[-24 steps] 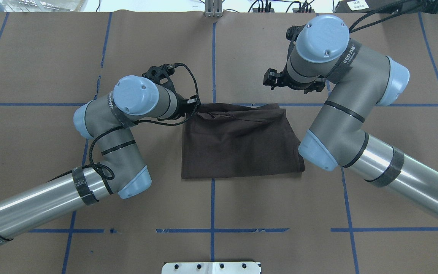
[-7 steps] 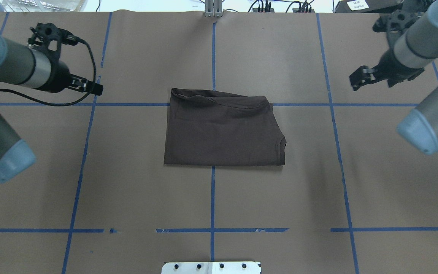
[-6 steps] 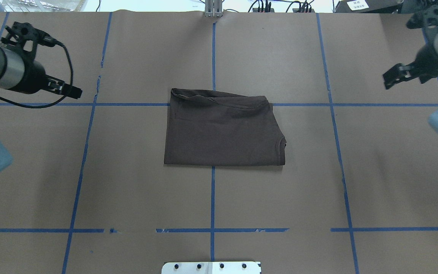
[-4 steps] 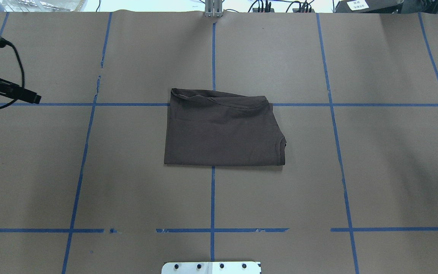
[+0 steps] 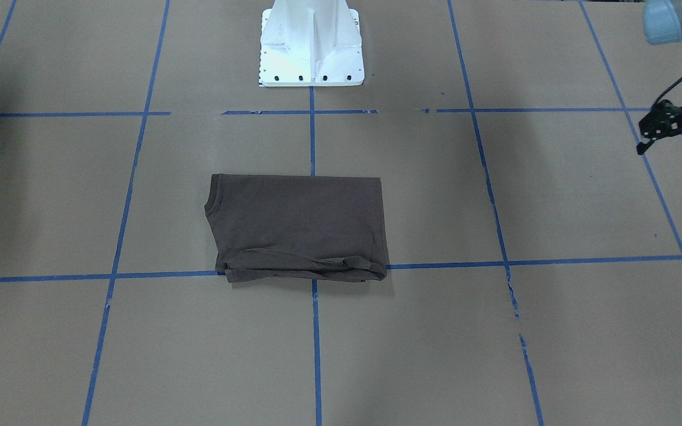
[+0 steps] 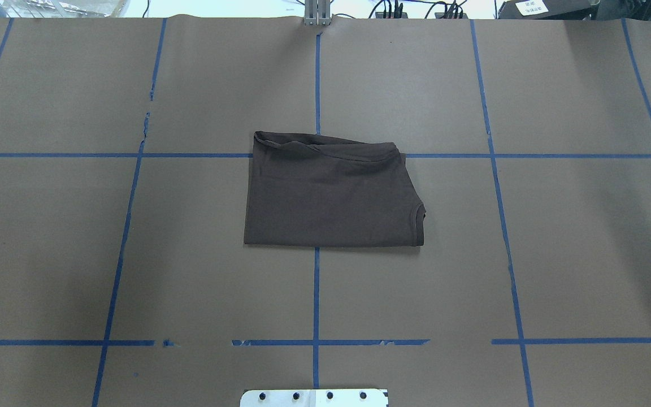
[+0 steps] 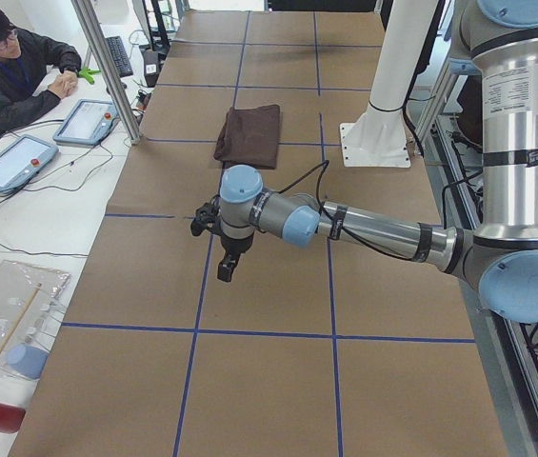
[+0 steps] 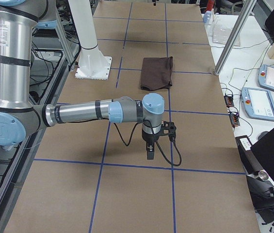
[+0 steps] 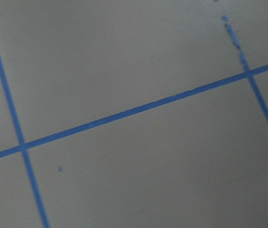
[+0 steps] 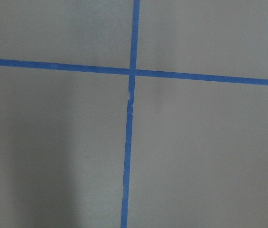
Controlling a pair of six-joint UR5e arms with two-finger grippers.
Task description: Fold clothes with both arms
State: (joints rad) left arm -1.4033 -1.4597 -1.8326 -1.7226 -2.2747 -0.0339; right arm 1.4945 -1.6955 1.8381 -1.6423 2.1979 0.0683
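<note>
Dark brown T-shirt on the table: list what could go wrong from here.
1. The dark brown folded cotton T-shirt has a rumpled, bunched far edge; those loose layers may slip open.
2. Its right side slants, with a curved hem poking out, so a further fold could come out crooked.
3. The left gripper and right gripper hang far off to the sides; a fresh approach might drag the cloth.

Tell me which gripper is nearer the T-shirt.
Left, by a little, it seems. The left gripper hangs mid-square, between the first and second tape lines out from the T-shirt; the right gripper hangs close to the second line on its side.
</note>
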